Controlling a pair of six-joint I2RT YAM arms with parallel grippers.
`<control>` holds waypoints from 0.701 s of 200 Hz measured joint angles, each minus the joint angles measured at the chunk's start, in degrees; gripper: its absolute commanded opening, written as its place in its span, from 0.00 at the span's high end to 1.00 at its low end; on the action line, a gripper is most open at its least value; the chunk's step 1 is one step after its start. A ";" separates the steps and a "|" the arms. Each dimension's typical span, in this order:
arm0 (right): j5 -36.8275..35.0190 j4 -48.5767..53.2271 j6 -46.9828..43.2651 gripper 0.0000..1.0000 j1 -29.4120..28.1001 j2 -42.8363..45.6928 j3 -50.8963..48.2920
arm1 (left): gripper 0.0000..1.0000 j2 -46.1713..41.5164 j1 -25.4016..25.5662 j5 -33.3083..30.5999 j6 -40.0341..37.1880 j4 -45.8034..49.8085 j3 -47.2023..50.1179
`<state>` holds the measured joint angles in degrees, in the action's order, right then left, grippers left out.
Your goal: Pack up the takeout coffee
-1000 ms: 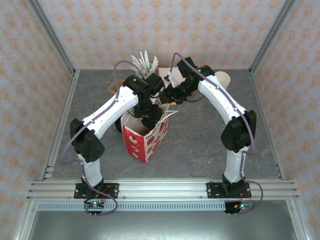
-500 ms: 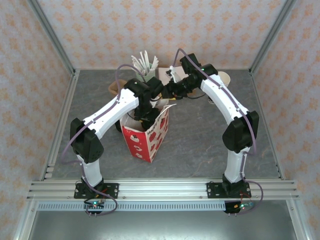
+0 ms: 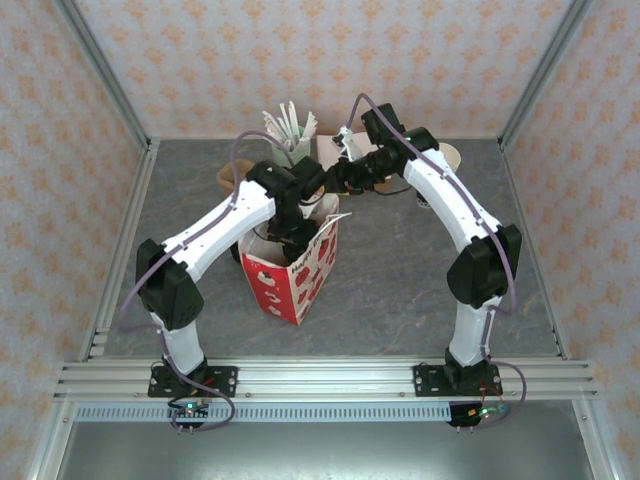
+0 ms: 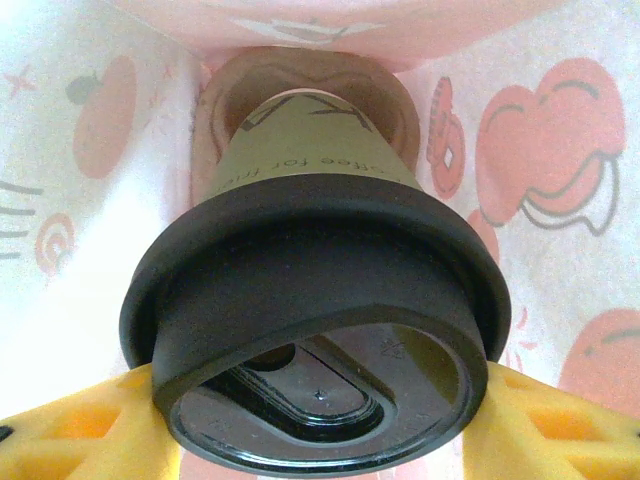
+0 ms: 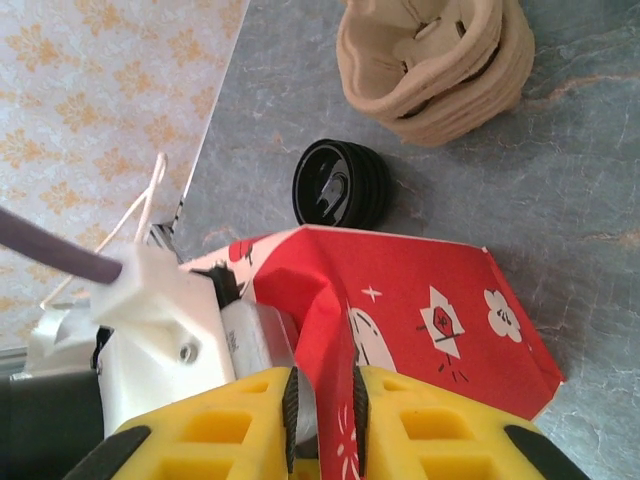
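The work area is a flat desk with a grey, marbled stone-look surface (image 3: 400, 290). Upright walls covered in pale peach wallpaper with a repeating orange floral motif (image 3: 330, 60) enclose the desk on the far, left and right sides. Bare aluminium profile posts (image 3: 105, 75) run up the two far corners. Narrow aluminium side rails (image 3: 125, 245) border the left and right desk edges. A wide multi-slot aluminium rail (image 3: 330, 378) spans the near edge. In front of it lies a white slotted strip (image 3: 330, 411), then a smooth grey metal panel (image 3: 320, 450). Illumination is even and diffuse; shadows on the desk are soft.
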<state>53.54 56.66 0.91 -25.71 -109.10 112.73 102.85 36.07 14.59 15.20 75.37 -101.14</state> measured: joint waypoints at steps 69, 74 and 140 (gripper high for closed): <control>0.07 -0.79 0.59 0.74 -1.31 0.11 0.00 | 0.46 -6.84 0.33 0.96 -0.83 -2.60 2.38; 0.11 -0.79 0.57 0.72 -1.31 0.11 0.00 | 0.46 -6.84 0.33 1.20 -0.87 -2.73 2.47; 0.50 -0.76 0.59 0.71 -1.31 0.11 0.00 | 0.47 -6.47 1.44 1.68 -2.56 -2.80 4.22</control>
<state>54.04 55.90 1.50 -27.03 -108.99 112.73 96.38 37.52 16.27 12.64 72.58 -96.92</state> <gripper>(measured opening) 0.292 0.626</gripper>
